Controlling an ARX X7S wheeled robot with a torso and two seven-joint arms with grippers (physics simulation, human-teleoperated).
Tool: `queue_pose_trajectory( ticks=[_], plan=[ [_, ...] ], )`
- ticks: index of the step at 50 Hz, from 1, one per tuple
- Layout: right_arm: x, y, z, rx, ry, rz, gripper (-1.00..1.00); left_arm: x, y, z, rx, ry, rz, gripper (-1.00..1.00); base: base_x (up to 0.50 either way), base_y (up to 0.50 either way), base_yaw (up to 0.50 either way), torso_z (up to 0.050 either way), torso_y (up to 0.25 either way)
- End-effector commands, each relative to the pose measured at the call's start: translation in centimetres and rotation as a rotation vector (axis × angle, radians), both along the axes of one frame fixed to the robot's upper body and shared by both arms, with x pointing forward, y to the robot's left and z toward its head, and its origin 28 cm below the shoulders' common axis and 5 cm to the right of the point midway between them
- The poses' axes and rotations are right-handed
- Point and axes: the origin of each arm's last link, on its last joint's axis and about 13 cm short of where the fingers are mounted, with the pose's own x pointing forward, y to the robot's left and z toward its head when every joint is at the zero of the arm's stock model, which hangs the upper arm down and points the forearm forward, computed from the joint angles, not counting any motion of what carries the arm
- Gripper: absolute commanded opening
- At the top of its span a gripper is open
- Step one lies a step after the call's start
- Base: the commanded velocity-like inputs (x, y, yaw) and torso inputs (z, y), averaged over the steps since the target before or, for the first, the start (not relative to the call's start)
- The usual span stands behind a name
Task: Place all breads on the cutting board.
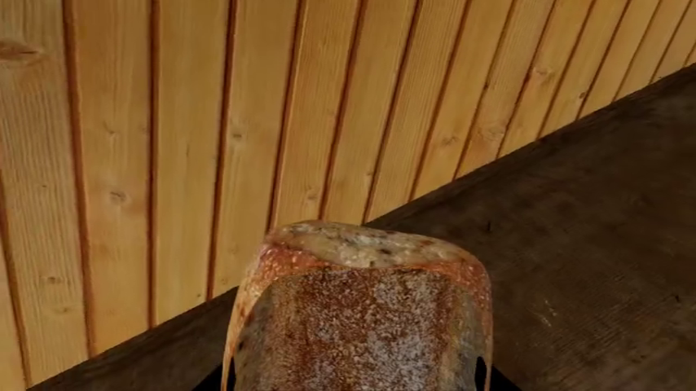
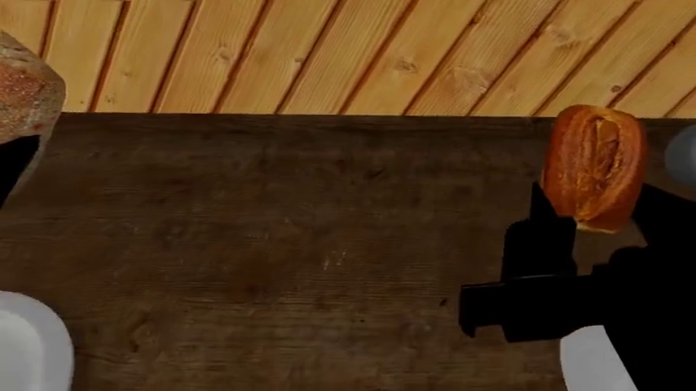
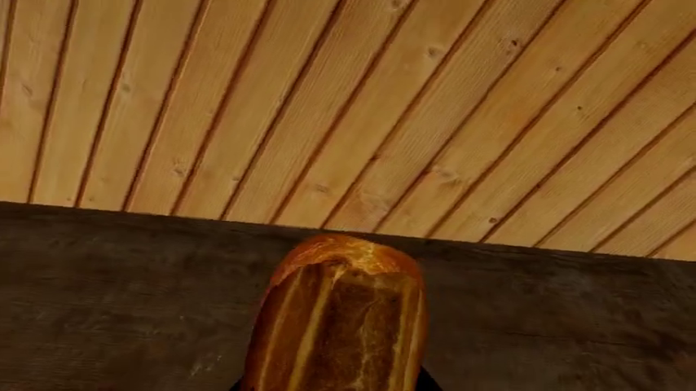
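Held at three o'clock in the head view: an oval orange-brown loaf with a lengthwise split top (image 2: 594, 165), clamped upright in the black right gripper (image 2: 588, 224), raised over the dark brown wooden table (image 2: 305, 244). At nine o'clock, cut by the frame edge: a floury, speckled reddish-brown crusty loaf (image 2: 24, 90), gripped by the left gripper (image 1: 354, 379), black fingers (image 1: 480, 375) closed against its sides in the left wrist view. Behind the table, toward twelve o'clock: a pale pine plank wall (image 2: 348, 49). At seven o'clock, a rounded whitish object (image 2: 31, 346) on the table; kind cannot be told. Cutting board not identifiable for certain.
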Motion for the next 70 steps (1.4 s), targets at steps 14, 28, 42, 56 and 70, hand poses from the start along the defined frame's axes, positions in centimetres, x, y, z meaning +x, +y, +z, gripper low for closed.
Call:
queue_pose_trajectory(
  ticks=[14,28,42,56,70],
  plan=[
    [-0.5,0.1,1.2,-0.047,-0.138,0.028,-1.00,-0.1,-0.4,1.5,-0.106,-0.105,0.076,-1.00,-0.50,0.13,0.00,0.001,0.000],
    [-0.8,-0.2,0.8,-0.055,-0.159,0.012,-1.00,0.3,-0.7,1.2,-0.154,-0.129,0.084,-1.00,-0.33,0.26,0.00,0.000,0.000],
    [-1.0,-0.1,0.9,-0.137,-0.204,-0.025,-1.00,0.1,-0.5,1.4,-0.185,-0.172,0.116,-1.00,-0.06,0.14,0.00,0.001,0.000],
    [-0.4,0.0,1.0,-0.147,-0.202,0.003,-1.00,-0.3,-0.4,0.6,-0.140,-0.185,0.135,-1.00,0.00,0.50,0.00,0.000,0.000],
    [0.2,0.4,0.3,-0.169,-0.186,0.034,-1.00,-1.0,-0.3,1.2,-0.142,-0.223,0.141,-1.00,0.00,0.50,0.00,0.000,0.000]
  ],
)
